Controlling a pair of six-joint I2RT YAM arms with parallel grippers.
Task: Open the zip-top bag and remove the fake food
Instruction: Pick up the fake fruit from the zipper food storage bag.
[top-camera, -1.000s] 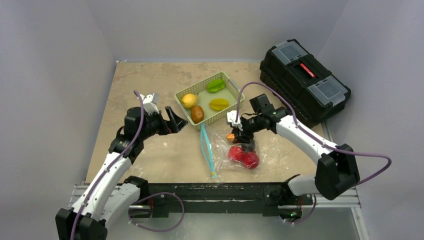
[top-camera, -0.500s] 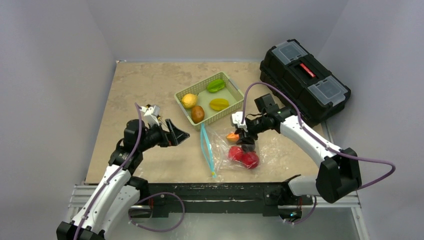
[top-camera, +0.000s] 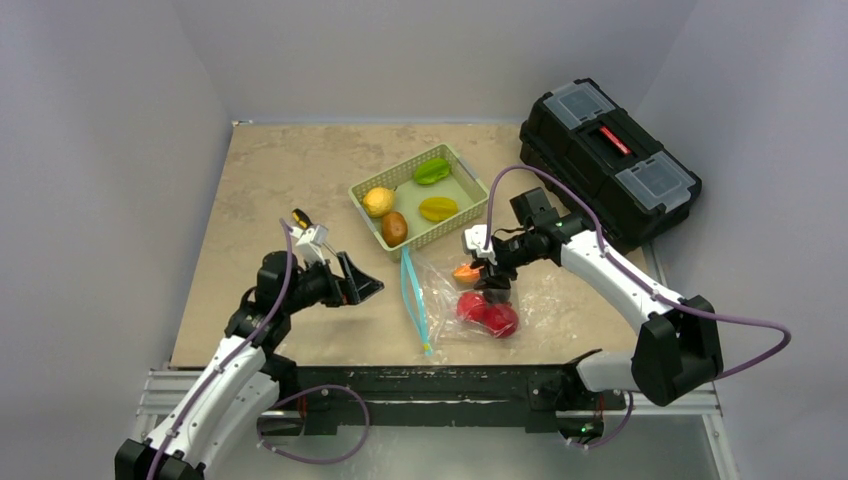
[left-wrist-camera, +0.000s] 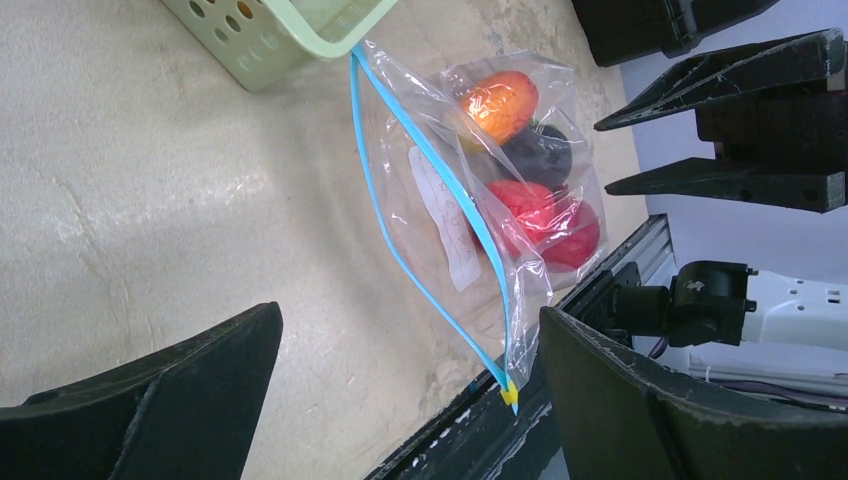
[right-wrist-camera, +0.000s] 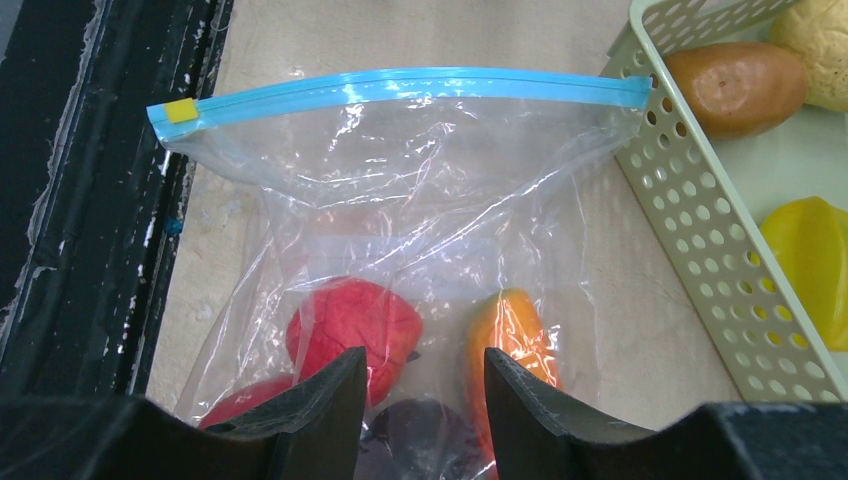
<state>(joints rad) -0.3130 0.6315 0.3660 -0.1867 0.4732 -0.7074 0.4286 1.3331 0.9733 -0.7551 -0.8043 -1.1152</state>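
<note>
The zip-top bag (top-camera: 455, 292) lies near the front edge, with its light-blue zipper strip (top-camera: 412, 298) toward the left. In the left wrist view the two halves of the strip (left-wrist-camera: 420, 235) stand apart along most of their length. Inside the bag are fake food pieces: an orange one (right-wrist-camera: 512, 335), red ones (right-wrist-camera: 345, 320) and a dark purple one (right-wrist-camera: 420, 435). My right gripper (top-camera: 492, 287) hovers above the bag's closed end, jaws parted. My left gripper (top-camera: 362, 285) is wide open and empty, left of the zipper (left-wrist-camera: 405, 330).
A green basket (top-camera: 462, 168) behind the bag holds a lemon (top-camera: 377, 201), a brown fruit (top-camera: 395, 228), a green piece and a yellow star fruit. A black toolbox (top-camera: 608, 160) stands at the right. A screwdriver handle (top-camera: 300, 216) shows behind my left wrist. The black front rail (top-camera: 430, 382) runs just below the bag.
My left gripper has drawn back from the basket toward the near edge and lower, still open. My right gripper has stayed above the bag, shifting only slightly.
</note>
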